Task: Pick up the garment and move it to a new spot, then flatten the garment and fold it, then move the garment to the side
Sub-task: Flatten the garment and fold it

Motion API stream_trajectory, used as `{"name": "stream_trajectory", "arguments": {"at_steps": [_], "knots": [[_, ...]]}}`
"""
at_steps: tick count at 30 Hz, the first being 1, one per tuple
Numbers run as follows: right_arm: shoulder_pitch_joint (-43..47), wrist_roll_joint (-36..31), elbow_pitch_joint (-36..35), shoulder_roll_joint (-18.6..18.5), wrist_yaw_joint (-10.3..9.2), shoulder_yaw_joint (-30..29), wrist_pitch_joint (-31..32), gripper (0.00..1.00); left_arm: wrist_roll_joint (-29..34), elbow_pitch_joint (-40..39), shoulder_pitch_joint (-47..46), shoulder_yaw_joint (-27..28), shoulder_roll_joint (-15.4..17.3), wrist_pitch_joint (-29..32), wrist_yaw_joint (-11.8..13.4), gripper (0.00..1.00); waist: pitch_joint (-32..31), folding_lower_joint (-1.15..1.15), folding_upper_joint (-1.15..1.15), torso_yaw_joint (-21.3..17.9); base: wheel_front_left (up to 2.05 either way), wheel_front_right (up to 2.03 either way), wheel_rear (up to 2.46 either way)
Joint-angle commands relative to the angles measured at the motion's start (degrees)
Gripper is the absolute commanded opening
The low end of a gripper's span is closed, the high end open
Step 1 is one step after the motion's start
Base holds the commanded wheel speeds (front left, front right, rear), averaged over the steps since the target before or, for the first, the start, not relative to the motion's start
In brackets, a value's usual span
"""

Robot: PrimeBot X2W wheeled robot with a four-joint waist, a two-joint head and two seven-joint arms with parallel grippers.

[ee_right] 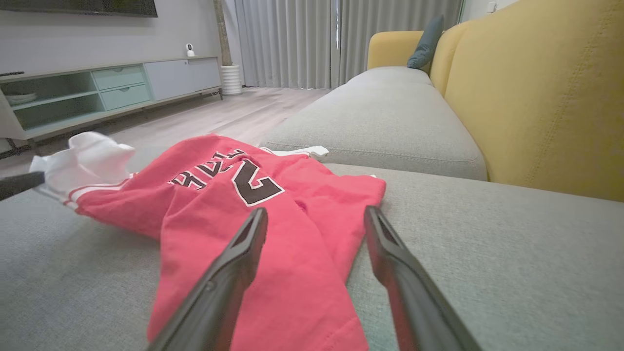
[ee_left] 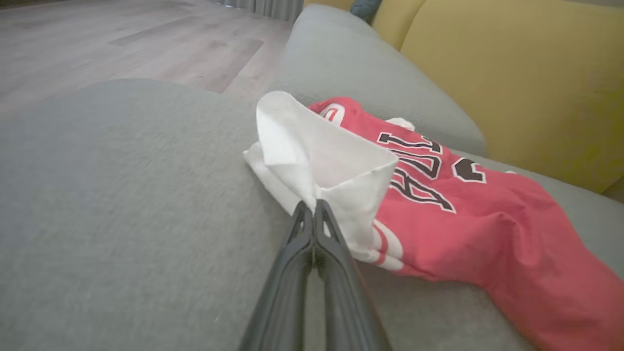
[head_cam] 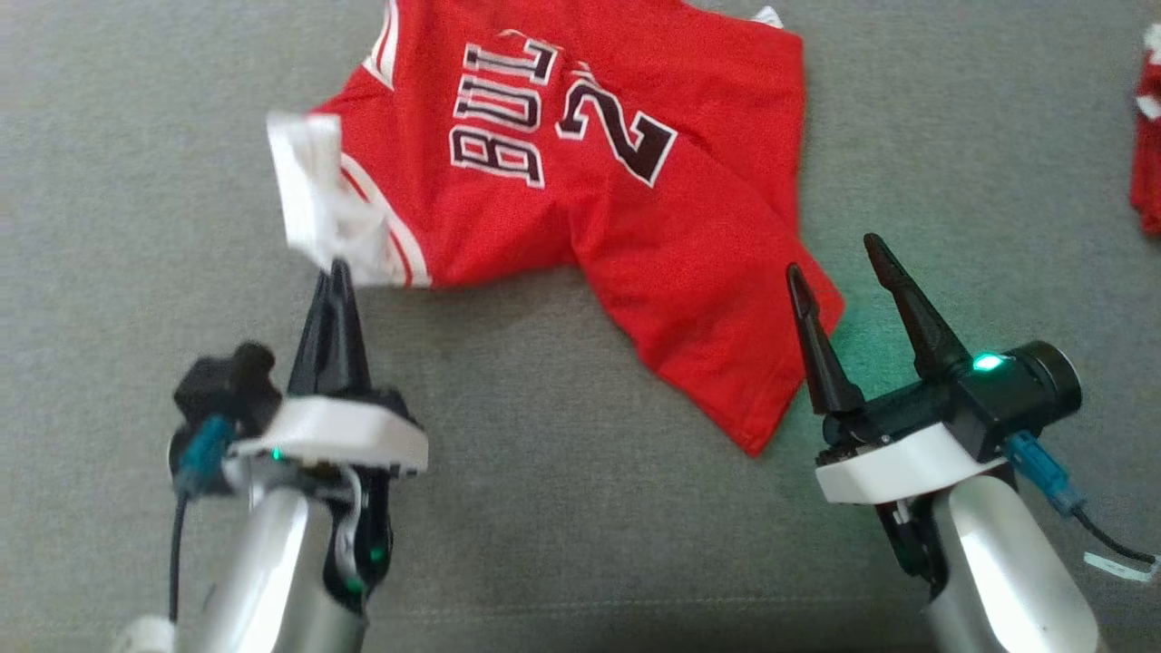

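Note:
The garment (head_cam: 617,209) is a red jersey with black white-edged print, lying crumpled on the grey sofa seat (head_cam: 562,508). Its white sleeve (head_cam: 313,195) is lifted and bunched at the left. My left gripper (head_cam: 339,268) is shut on that white sleeve (ee_left: 317,156), the fingertips pinching the cloth's edge. My right gripper (head_cam: 834,256) stands open over the garment's lower right corner; one finger is above the red cloth (ee_right: 292,253) and the other above the bare cushion. Nothing is between its fingers (ee_right: 243,253).
A smaller red garment (head_cam: 1147,145) with white edging lies at the far right edge. The yellow sofa back (ee_right: 536,97) runs behind the seat. Wooden floor (ee_left: 122,44) lies beyond the cushion's edge, with a low cabinet (ee_right: 107,87) across the room.

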Motion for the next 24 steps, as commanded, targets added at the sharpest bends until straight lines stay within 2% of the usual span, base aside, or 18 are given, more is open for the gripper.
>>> {"name": "stream_trajectory", "arguments": {"at_steps": [1,5,13,14,15,16,17,24], "knots": [[-0.1,-0.4,-1.4,0.3,0.37,0.9,-0.5,1.0,-0.2,-2.4,-0.4,1.7,0.3,-0.4,0.5,0.0,0.0,0.0,0.0,0.6,0.0,0.0,0.0],[-0.3,-0.8,-1.1,0.2,0.37,-0.2,0.0,1.0,-1.1,-3.3,2.6,1.7,0.3,-0.4,1.6,0.0,0.1,0.0,0.0,1.2,0.0,0.0,0.0],[-1.9,-3.2,-1.2,-0.9,0.37,-6.1,3.6,1.0,-4.1,-3.3,5.0,1.6,0.2,-0.4,3.8,0.0,-1.0,0.0,0.0,3.0,0.0,0.0,0.0],[-2.2,-3.4,-1.3,-1.2,0.37,-6.6,4.1,1.0,-4.4,-3.2,5.4,1.6,0.2,-0.4,4.0,0.15,-1.2,0.0,0.0,3.3,0.0,0.0,0.0],[-2.4,-3.4,-1.5,-1.5,0.37,-7.1,4.6,1.0,-4.6,-3.1,5.7,1.4,0.2,-0.4,4.1,0.44,-1.4,0.0,0.0,3.8,0.0,0.0,0.0],[-2.5,-3.4,-1.7,-1.8,0.37,-7.6,5.0,1.0,-4.7,-2.9,6.0,1.2,0.2,-0.4,4.1,0.82,-1.6,0.0,0.0,4.2,0.0,0.0,0.0],[-2.5,-3.3,-1.8,-2.1,0.37,-8.0,5.4,1.0,-4.8,-2.8,6.2,0.9,0.2,-0.4,4.0,1.0,-1.9,0.0,0.0,4.6,0.0,0.0,0.0],[-3.1,-2.6,-0.5,-3.9,0.37,-8.8,10.4,1.0,-3.3,-6.0,7.2,1.7,0.2,-0.4,3.9,1.0,-3.6,0.0,0.0,7.4,0.0,0.0,0.0]]}}
